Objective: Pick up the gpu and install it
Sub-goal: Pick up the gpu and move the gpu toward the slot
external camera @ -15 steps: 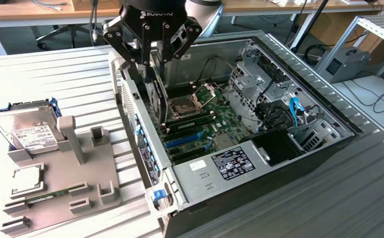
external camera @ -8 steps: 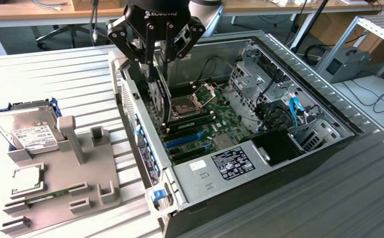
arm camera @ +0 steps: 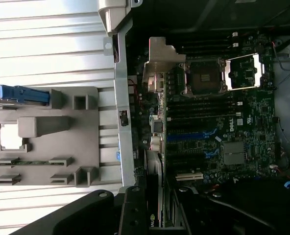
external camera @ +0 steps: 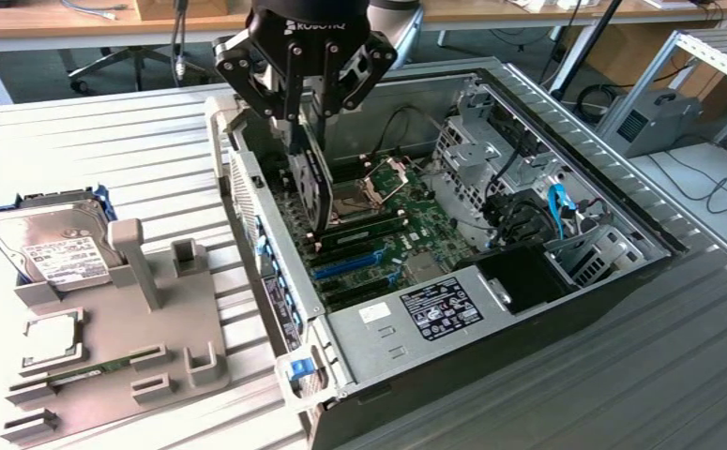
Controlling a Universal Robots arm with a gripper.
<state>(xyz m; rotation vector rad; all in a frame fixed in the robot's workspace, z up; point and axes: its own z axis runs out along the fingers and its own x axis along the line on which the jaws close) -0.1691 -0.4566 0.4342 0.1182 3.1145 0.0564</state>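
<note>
We see the pincer (external camera: 303, 114) clamped on the gpu (external camera: 314, 183), upright inside the open computer case (external camera: 376, 361) above its motherboard (external camera: 401, 234). The grey tray (external camera: 100, 337) holds a hard drive (external camera: 56, 248). The wrist view adds the card's small logo (arm camera: 152, 221).

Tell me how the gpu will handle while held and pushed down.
The gpu hangs straight from the gripper without sagging, so it is probably stiff. Thin and gripped at its upper end, it may pivot if pushed off-line. Being so thin, it looks light for its length.
</note>
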